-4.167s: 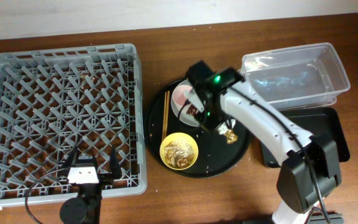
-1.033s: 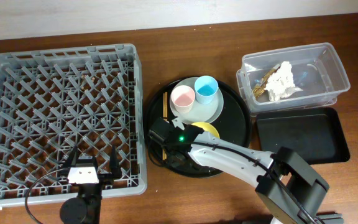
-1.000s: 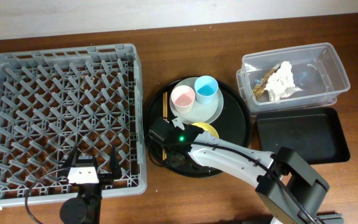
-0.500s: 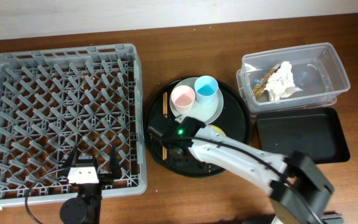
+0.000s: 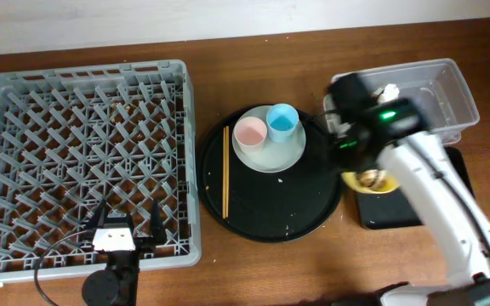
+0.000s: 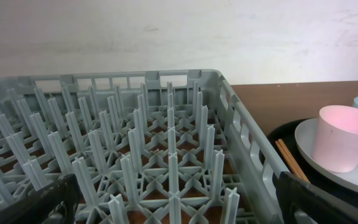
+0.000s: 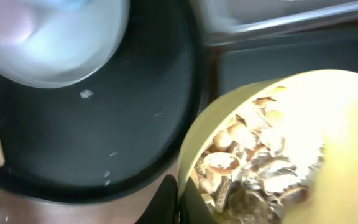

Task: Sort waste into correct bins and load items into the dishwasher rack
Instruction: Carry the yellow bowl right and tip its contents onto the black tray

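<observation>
Brown wooden table [image 5: 253, 272]. Your right claw [image 7: 178, 200] pinched yellow bowl [image 5: 368, 180] rim, food scraps [image 7: 253, 162] inside. Bowl hung over shallow black tray [image 5: 379, 214] left end; tray stretched rightward. Left claw [image 5: 126, 223] spread, near dishwasher rack [image 5: 83, 144].

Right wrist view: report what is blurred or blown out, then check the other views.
Right wrist view: soft throughout, the yellow bowl glares to near white on its right side, though the food scraps are readable. Overhead view: the right arm is smeared by motion; the dishwasher rack is sharp. Left wrist view: crisp on the rack and pink cup.
</observation>
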You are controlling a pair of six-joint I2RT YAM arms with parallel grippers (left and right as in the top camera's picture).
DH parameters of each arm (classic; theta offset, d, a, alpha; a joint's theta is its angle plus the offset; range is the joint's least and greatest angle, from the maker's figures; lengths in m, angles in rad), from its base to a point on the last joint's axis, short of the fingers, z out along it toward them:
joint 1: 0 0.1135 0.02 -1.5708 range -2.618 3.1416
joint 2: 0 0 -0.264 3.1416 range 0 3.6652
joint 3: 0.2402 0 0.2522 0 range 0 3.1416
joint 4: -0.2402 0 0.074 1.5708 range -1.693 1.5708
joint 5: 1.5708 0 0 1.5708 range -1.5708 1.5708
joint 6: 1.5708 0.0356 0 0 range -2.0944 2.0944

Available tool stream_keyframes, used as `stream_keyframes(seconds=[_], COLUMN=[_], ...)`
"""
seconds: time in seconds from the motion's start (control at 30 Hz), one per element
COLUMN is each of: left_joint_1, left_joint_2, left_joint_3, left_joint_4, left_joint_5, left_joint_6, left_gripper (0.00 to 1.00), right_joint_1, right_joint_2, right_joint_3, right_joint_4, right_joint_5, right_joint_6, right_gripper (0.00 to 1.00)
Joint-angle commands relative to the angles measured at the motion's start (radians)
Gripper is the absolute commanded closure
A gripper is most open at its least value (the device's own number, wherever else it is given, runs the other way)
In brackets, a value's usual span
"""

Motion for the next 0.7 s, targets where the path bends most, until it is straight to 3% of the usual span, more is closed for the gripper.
stream_keyframes(seconds=[0.0,0.23,0.47,0.67], left_joint_1=[-0.005,-0.005,-0.005,-0.005], left_joint_2=[-0.005,-0.005,-0.005,-0.005], left_joint_3=[-0.007,-0.007,-0.007,-0.007], left_joint_4=[0.003,0.003,0.003,0.003], left_joint_5=[0.011,0.011,0.011,0.011], left_joint_6=[0.015,0.016,0.016,0.016], left_gripper=[0.01,0.01,0.01,0.01], right_joint_1=[-0.207,-0.547,-0.814,-0.995], right_joint_2=[-0.024,-0.024,-0.024,-0.024], right_joint_3=[0.008,-0.081,-0.375,-0.516], right_joint_4=[0.013,0.091,0.357,0.483], right_joint_5=[-0.264,-0.51,-0.834,-1.168], right_joint_6=[-0.199,-0.324,-0.425,-0.562], right_gripper=[0.96,0.96,0.96,0.96])
